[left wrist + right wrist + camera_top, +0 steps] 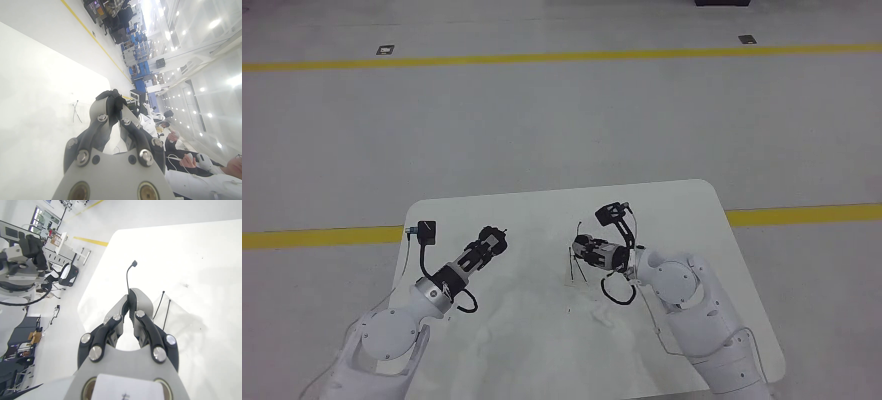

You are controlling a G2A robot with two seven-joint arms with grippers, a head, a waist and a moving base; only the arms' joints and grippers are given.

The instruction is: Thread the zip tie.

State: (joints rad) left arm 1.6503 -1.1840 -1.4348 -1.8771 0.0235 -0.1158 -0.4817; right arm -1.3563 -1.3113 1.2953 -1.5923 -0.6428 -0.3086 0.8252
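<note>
Room: big bright hall with a pale grey floor (pixel 542 130) and yellow lines (pixel 542 57) painted on it.
Desk: white desk (pixel 682 210) with rounded corners, and both arms come in over its near half.
Right gripper: the right gripper (pixel 129 294) is clamped tight on a black zip tie (pixel 127 279), pinching the strap between the fingertips. From the top it sits over the middle of the desk (pixel 580 250).
Zip tie: the strap sticks straight out past the fingertips, and the boxy head is on the far end, curled a bit to one side, up off the desk.
Left gripper: the left gripper (pixel 114 94) has its fingertips pressed together and I can't see anything between them. It's well apart from the right one (pixel 497 236).
Spares: two loose zip ties (pixel 158 305) lie flat on the desk just beside the right gripper. From the left wrist they look crossed (pixel 75 110).
Under the spares: looks like a clear plastic sheet (pixel 179 311), hard to tell what exactly.
</note>
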